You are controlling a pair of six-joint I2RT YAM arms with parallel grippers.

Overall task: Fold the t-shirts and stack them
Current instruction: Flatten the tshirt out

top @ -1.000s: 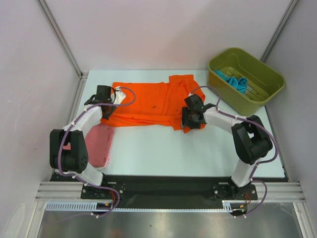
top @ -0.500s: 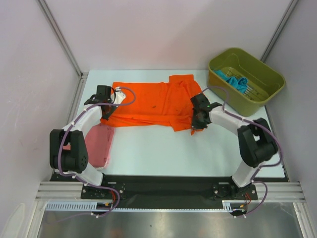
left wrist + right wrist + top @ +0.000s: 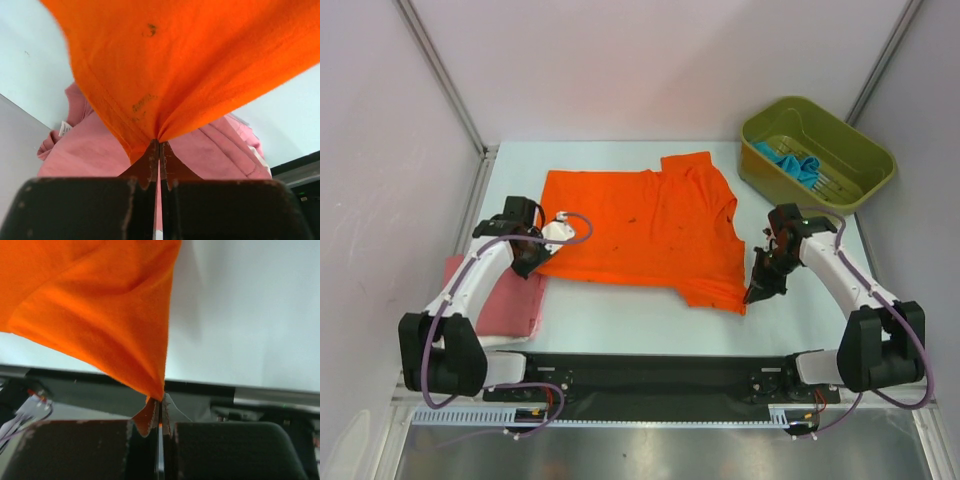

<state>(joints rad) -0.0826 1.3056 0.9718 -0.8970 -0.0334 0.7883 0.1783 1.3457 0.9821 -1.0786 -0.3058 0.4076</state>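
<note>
1. The orange t-shirt (image 3: 640,225) is seen spread across the middle of the table (image 3: 620,315), with its near hem lifted at both corners.
2. The left corner is pinched by the left gripper (image 3: 159,146), whose fingers are closed hard on a thin fold of orange cloth. The right corner is clamped in the same way by the right gripper (image 3: 160,404).
3. Only a sliver of fabric is caught at each set of fingertips. If the hem is drawn too taut between the arms, a corner could be pulled free, and the fold would be dropped on one side.
4. The pink t-shirt (image 3: 505,300) is found folded at the near left of the table, just beside the left gripper and directly below the held corner in the left wrist view. If that corner is carried low, the pink fold could be brushed and dragged open.
5. The sleeve (image 3: 688,165) at the far right is seen rumpled rather than flat. If the hem is laid over it as it lies, creases are likely to be trapped inside the fold.
6. A skewed fold is the next hazard: if one arm is moved further or faster than the other, the hem will be set down crooked.
7. The teal-blue t-shirt (image 3: 792,163) is lying in the green bin (image 3: 817,205), well apart from the held shirt. The right arm sits between the two, so a wide swing of it could knock the bin.
</note>
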